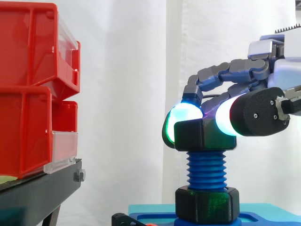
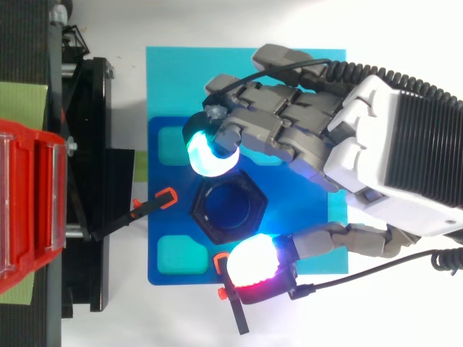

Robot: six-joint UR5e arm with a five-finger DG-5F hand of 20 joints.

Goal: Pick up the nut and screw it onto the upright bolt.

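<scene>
The robot hand shows a white, ribbed housing at its back and jointed grey finger links ending in thick rounded pads. One pad glows cyan shading to green, another white rimmed with red. From the side, the rounded black casing behind the white-glowing pad carries three small screws on its flat face, and a pale lilac-grey block with a toothed upper edge sits behind the links.

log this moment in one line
hand: pinching nut | nut: atop bolt, level | bolt: upright, bare below nut
</scene>
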